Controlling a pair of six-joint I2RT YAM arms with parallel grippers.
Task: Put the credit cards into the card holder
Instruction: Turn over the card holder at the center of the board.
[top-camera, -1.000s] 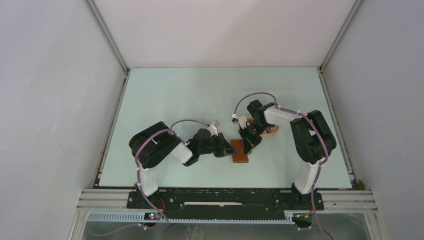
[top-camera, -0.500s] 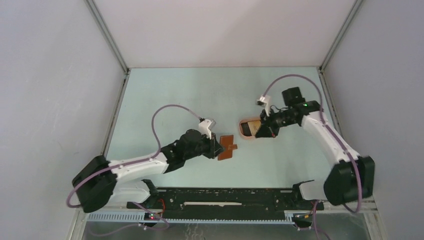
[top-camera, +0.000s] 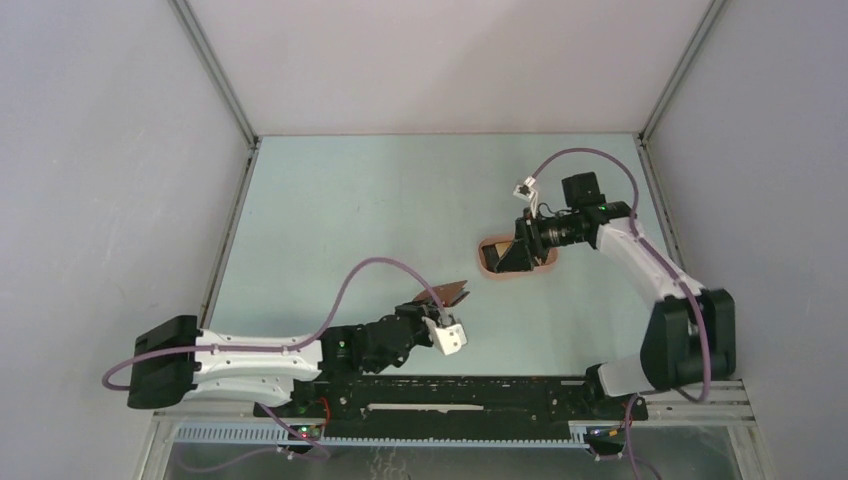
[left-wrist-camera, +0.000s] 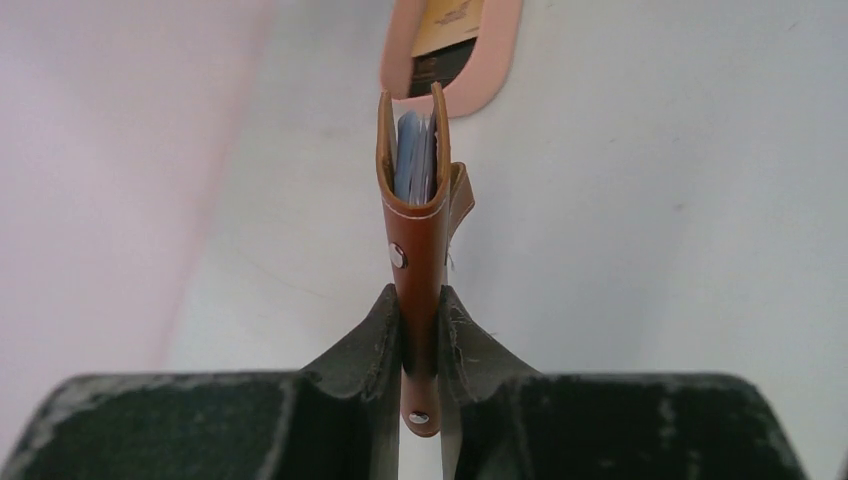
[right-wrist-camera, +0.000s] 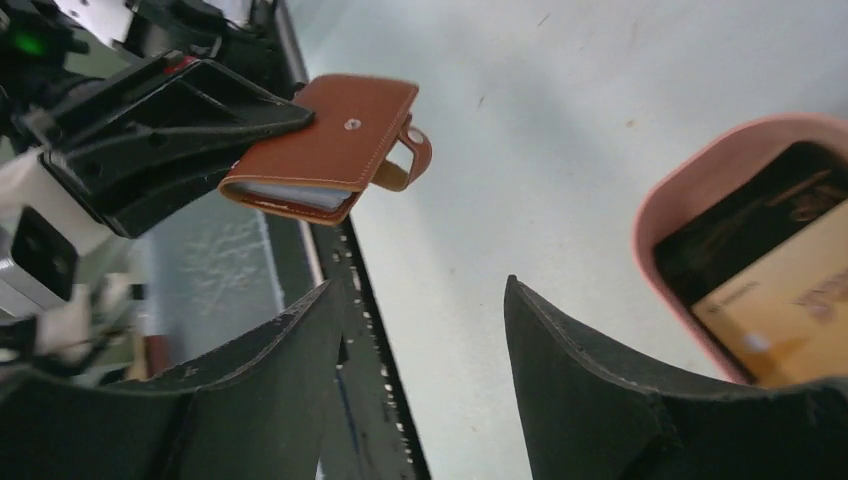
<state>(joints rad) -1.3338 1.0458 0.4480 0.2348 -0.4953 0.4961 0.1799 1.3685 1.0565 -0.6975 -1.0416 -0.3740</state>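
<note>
Pinching the folded card holder (left-wrist-camera: 415, 235) tightly between its jaws, the left end effector (left-wrist-camera: 420, 345) is seen raised off the worktop (top-camera: 380, 200), on the near side of the pink tray (right-wrist-camera: 690, 190). A light blue card (left-wrist-camera: 413, 165) is tucked inside the holder. Black and yellow-orange credit cards (right-wrist-camera: 780, 270) are lying in the tray. The right end effector (right-wrist-camera: 420, 290) is spread wide and empty just beside the tray.

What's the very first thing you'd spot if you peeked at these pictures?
The reddish-brown card holder jumps out first. It is pinched in the left gripper near the front of the table, with a light blue card peeking out of it. Next comes the pink tray farther back, holding a black card and a yellow-orange card, with the right gripper open right by it.
</note>
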